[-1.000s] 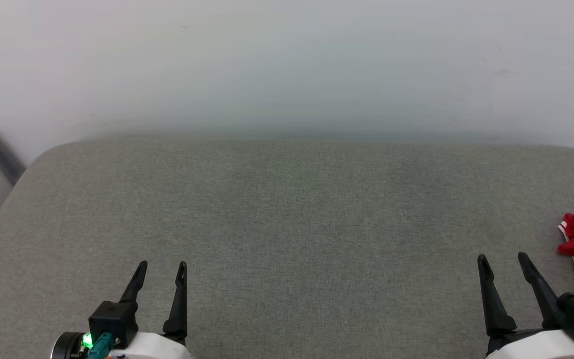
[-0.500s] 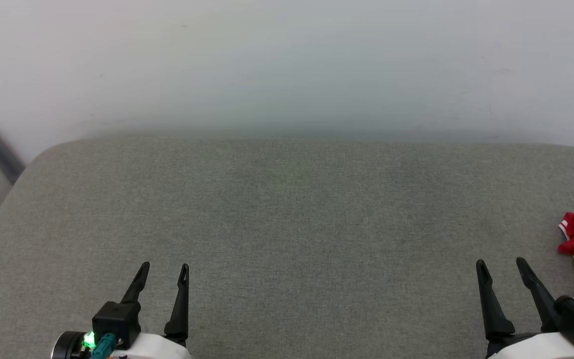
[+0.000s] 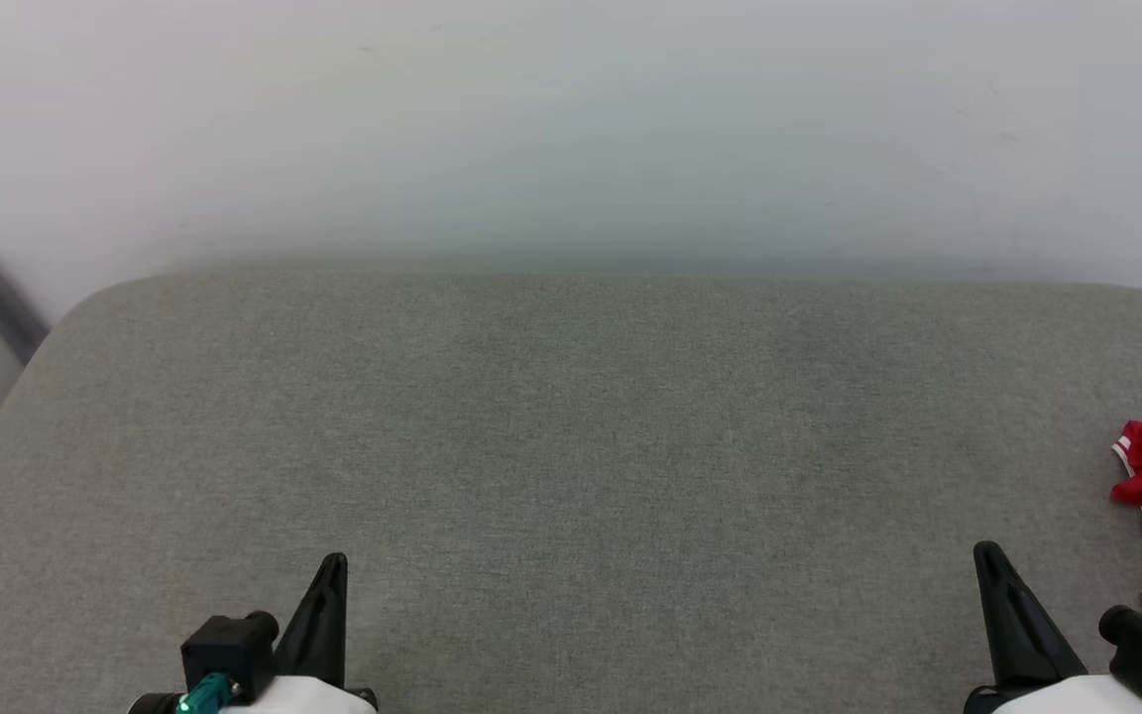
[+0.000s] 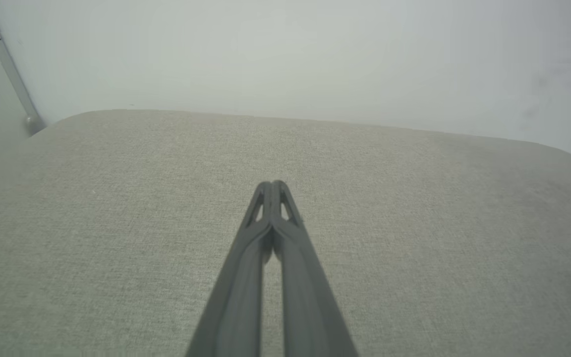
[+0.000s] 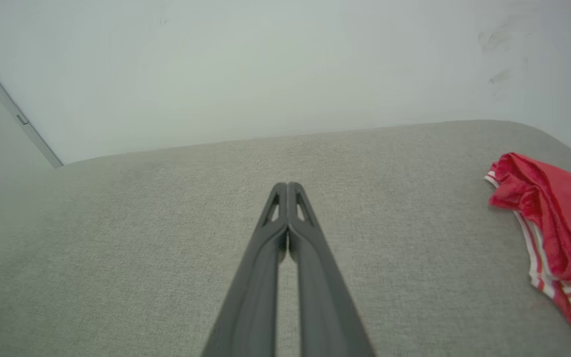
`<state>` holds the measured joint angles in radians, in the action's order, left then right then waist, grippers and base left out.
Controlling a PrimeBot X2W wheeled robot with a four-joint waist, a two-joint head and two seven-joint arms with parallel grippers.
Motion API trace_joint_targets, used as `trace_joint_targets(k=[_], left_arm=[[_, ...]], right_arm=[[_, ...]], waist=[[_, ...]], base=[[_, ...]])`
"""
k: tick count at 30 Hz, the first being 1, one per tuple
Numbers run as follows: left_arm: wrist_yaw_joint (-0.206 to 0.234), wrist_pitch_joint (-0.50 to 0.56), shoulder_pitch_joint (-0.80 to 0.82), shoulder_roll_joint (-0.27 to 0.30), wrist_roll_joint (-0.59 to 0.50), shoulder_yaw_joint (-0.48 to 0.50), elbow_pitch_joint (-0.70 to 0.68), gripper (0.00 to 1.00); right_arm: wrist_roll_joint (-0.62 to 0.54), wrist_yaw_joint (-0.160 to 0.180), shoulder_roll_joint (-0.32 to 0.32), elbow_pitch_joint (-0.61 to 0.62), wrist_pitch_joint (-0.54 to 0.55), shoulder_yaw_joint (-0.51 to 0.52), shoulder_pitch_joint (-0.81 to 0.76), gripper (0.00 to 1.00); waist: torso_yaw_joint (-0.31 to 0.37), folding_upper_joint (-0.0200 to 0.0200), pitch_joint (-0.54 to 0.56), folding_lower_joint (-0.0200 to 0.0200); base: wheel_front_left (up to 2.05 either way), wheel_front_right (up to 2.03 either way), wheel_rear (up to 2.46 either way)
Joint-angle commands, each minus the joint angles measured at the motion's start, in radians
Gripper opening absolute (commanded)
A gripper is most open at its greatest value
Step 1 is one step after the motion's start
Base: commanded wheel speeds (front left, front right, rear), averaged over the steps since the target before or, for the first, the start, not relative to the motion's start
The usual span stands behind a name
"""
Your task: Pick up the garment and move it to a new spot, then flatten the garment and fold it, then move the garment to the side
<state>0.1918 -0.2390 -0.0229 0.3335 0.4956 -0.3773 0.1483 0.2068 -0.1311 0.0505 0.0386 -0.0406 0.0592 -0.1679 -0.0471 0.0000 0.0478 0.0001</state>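
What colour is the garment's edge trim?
Red-white stripes on the garment, clearest in right wrist view.

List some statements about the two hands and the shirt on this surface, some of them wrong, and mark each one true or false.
1. The left hand is shut with nothing between its fingers. True.
2. The right hand grips the garment. False: it is shut on nothing and sits apart from the garment.
3. The garment lies bunched at the right edge of the grey cushion. True.
4. The garment is blue with yellow trim. False: it is red with red-white striped trim.
5. A pale wall rises behind the grey cushion. True.
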Motion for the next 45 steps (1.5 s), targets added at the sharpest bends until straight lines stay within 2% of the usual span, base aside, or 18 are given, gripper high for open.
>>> trace_joint_targets(k=[1, 11, 45], left_arm=[[-0.012, 0.01, 0.023, -0.002, 0.045, 0.026, -0.011, 0.0], [-0.056, 0.053, 0.042, -0.035, 0.199, 0.085, 0.009, 0.0], [-0.175, 0.175, 0.087, -0.135, 0.613, 0.253, 0.047, 0.0]], right_arm=[[0.059, 0.0, 0.004, 0.005, 0.005, 0.0, 0.026, 0.0], [0.254, 0.0, 0.012, -0.036, 0.019, -0.001, 0.064, 0.0], [0.774, 0.0, 0.021, -0.143, 0.064, 0.006, 0.161, 0.0]], waist=[[0.001, 0.0, -0.001, 0.0], [0.005, 0.0, -0.005, 0.0], [0.018, 0.0, -0.02, 0.0]], base=[[0.0, 0.0, 0.0], [0.0, 0.0, 0.0], [0.0, 0.0, 0.0]])
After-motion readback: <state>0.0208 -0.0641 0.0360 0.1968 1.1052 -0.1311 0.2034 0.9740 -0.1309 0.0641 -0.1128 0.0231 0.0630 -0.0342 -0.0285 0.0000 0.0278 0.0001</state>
